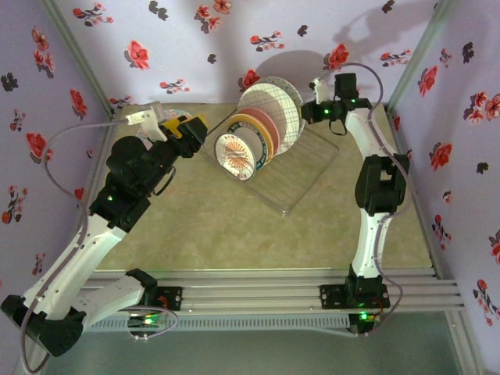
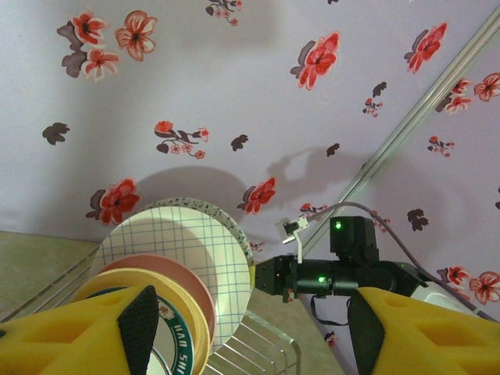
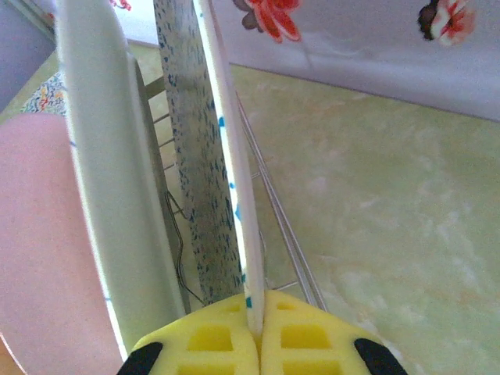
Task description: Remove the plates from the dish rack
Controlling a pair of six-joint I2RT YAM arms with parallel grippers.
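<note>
The desk [image 1: 195, 226] is a flat, pale green surface with a marbled look. On its far half lies the dish rack [image 1: 308, 168], a square frame of thin metal wires. The plates stand on edge in its left part, packed closely one behind another.

At the back is the largest one, the speckled plate [image 3: 199, 156], thin-rimmed with blue flecks. In front of it come the grid plate [image 2: 199, 250], the pink plate [image 2: 168, 269], the tan plate [image 2: 101, 283] and the small sunburst plate [image 1: 237, 154].

The right gripper [image 3: 256, 332] has its yellow jaws pressed together on the rim of the speckled plate. The left gripper [image 2: 250, 320] hangs near the front of the row, its jaws spread and empty.

I judge the plates to be stiff, smooth-glazed and breakable, so rather slippery. With only a rim pinch, the big plate may swing. It probably needs a straight lift out of its slot, away from the grid plate.
</note>
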